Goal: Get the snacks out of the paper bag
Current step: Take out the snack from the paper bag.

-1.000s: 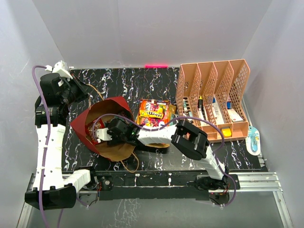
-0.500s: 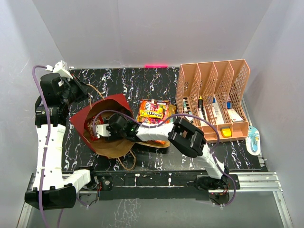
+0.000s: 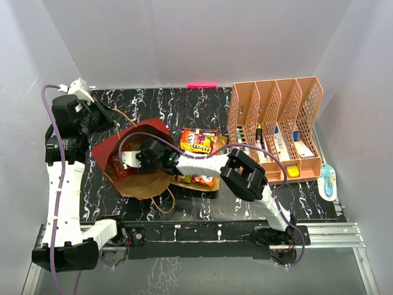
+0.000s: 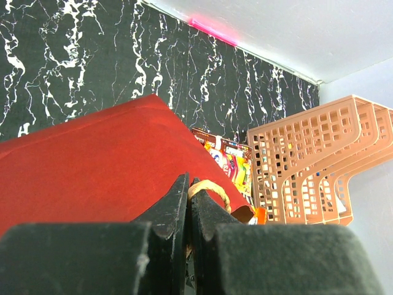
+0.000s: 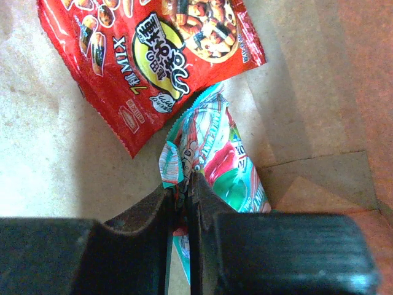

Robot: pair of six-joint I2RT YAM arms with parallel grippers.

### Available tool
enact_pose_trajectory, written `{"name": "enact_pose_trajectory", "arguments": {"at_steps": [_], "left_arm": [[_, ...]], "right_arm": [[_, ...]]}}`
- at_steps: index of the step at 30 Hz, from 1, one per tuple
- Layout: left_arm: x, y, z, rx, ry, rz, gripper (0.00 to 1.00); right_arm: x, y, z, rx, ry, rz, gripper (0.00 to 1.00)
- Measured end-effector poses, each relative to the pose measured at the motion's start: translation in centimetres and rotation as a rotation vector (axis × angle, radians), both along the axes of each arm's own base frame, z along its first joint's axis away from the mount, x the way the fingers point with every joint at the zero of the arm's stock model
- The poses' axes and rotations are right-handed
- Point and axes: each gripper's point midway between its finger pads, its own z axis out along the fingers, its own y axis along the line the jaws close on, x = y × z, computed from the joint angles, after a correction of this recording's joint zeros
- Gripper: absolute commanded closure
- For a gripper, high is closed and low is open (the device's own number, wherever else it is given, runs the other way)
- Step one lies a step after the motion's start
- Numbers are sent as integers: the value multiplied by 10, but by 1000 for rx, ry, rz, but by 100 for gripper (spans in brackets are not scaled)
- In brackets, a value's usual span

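Black marbled table, we see a teal packet beside a red packet inside the tipped paper bag, right gripper pinching the teal edge, arm stretched leftward into the bag, left gripper closed, seemingly on a cord handle.

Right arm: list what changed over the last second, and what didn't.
The right gripper pushed a little farther into the paper bag and its jaws closed on the teal packet, beside the red packet. Unchanged: the left gripper shut on the cord handle, the snack pile outside the bag and the pink organiser.
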Motion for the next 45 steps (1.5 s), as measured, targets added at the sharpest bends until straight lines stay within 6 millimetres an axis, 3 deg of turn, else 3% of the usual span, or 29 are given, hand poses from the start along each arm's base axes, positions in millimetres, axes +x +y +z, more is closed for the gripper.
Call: {"name": "enact_pose_trajectory", "arguments": {"at_steps": [7,19,28,32,35,38,42,45], "left_arm": [[0,0,0,1,-1,2,100],[0,2,-1,10,-1,9,100],[0,3,0,12,-3,11,100],[0,3,0,12,-3,11,100],[0,3,0,13,-4,13,100],[0,4,0,15,-4,17,100],[0,4,0,16,-4,19,100],[0,4,0,18,-3,20,100]], "right_arm": [[-8,-3,9,5,29,15,93],[-53,-27,75,159,160,47,93],[-78,-34,74,216,305,33,93],[-91,-31,86,275,409,23,93],[-99,-32,108,335,471,12,93],[-111,-37,149,420,509,25,93],[-127,-58,231,593,524,45,93],[-145,-88,293,719,511,76,93]]}}
